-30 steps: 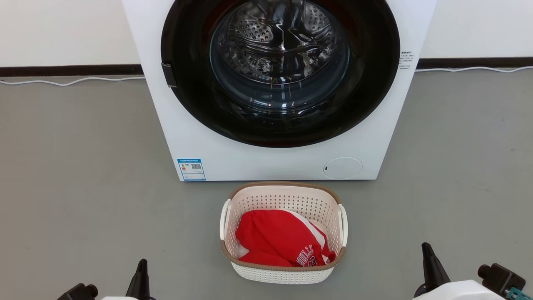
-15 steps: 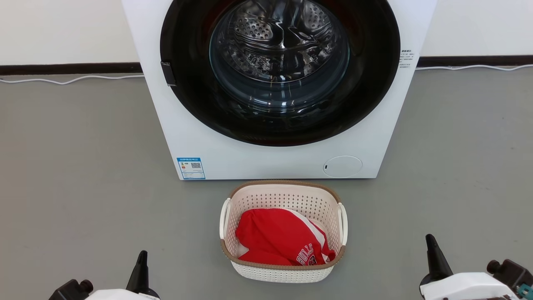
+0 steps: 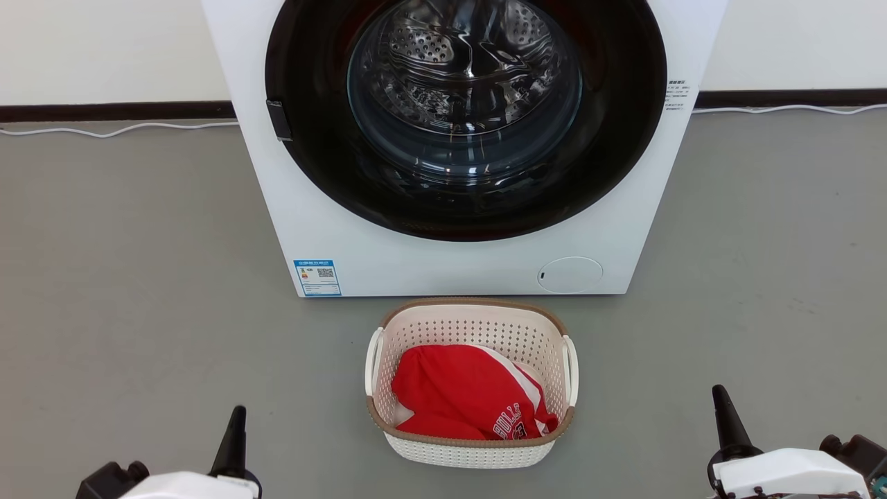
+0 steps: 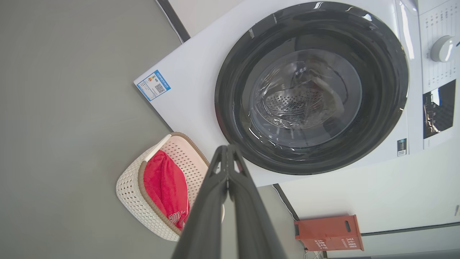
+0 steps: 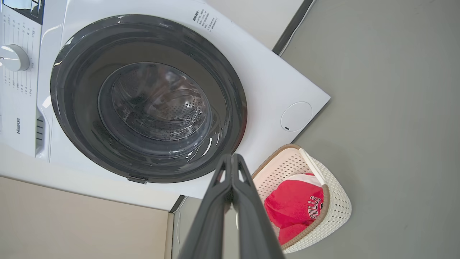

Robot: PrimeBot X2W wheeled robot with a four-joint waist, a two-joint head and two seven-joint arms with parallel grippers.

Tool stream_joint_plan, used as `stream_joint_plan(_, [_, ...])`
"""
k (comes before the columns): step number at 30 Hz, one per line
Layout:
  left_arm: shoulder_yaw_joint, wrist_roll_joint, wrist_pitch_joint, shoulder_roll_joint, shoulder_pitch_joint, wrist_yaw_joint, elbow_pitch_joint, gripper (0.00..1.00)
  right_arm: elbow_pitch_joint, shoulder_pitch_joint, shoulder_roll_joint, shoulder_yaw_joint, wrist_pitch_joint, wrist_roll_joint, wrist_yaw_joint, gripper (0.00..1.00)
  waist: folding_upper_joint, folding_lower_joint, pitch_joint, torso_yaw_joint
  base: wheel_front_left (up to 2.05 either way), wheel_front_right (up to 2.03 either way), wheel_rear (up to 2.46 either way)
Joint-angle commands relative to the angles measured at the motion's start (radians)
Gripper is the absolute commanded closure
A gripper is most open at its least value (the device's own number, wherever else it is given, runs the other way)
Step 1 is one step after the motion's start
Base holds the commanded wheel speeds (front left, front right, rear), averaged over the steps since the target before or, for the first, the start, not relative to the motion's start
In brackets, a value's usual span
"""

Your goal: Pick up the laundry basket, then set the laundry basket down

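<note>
The laundry basket (image 3: 471, 320) stands on the grey floor just in front of the washer, cream-white with perforated walls, a brown rim and white side handles. A red garment (image 3: 464, 394) with white lettering lies inside it. My left gripper (image 3: 238, 416) is at the lower left, well to the left of the basket, fingers pressed together and empty. At the lower right my right gripper (image 3: 721, 398) is shut too, clear of the basket's right side. The left wrist view shows the basket (image 4: 133, 187) beside my shut fingers (image 4: 228, 153). In the right wrist view the basket (image 5: 336, 203) lies right of the shut fingers (image 5: 231, 158).
A white front-loading washer (image 3: 388, 242) with a closed dark round door (image 3: 464, 111) rises right behind the basket. A white cable (image 3: 118, 130) runs along the wall's dark skirting. An orange box (image 4: 329, 232) stands against the wall beside the washer. Grey floor (image 3: 138, 277) spreads on both sides.
The whole picture slid slightly upward, so the camera moved. Both gripper tips stand a little higher in the picture, and more of each white wrist shows. The basket stayed put.
</note>
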Motion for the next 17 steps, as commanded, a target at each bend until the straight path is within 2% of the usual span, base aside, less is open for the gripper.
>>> stream_joint_plan(1, [0.023,-0.037,0.007,0.010,-0.064,-0.014,-0.035,1.00,-0.036,-0.055,-0.004,0.010,0.015,0.040,0.005,1.00,-0.0001,-0.0001,0.001,0.000,0.00,0.00,0.00])
stream_joint_plan(17, [0.029,-0.202,0.051,0.012,-0.079,-0.022,-0.058,1.00,-0.064,-0.064,-0.005,0.000,0.058,0.222,0.006,1.00,-0.0001,-0.0001,0.006,-0.001,0.00,0.00,0.00])
